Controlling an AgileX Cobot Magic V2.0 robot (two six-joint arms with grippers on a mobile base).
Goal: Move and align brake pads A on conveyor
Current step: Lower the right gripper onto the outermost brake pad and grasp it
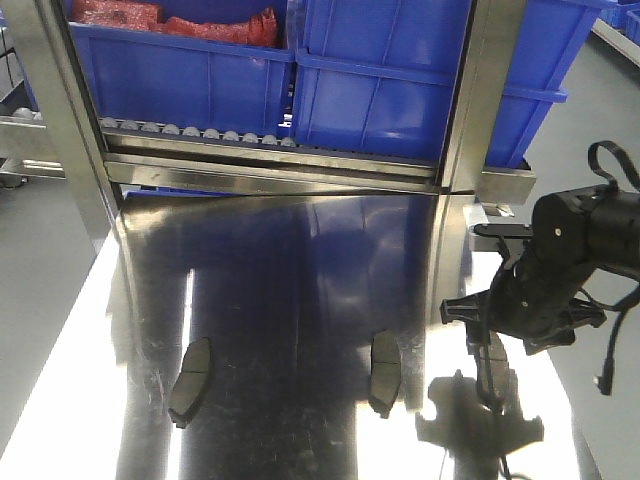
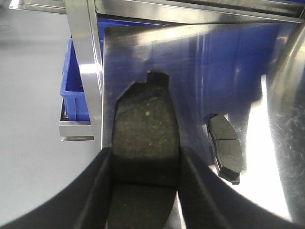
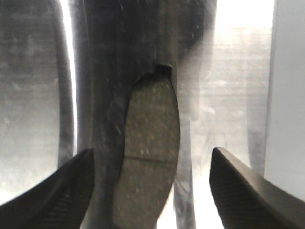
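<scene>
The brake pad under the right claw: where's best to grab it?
I'd grip the brake pad across its narrow middle, by the centre groove, coming straight down from above. It lies flat on the steel tabletop, long and narrow, and the open right claw straddles its long edges.

Three brake pads A [image 1: 190, 382] [image 1: 385, 372] [image 1: 492, 378] show in the front view, at left, middle and right. The left wrist view shows two pads, the right wrist view one. At least three blue bins [image 1: 190, 75] stand far, and one right gripper [image 1: 487, 342] shows at right
</scene>
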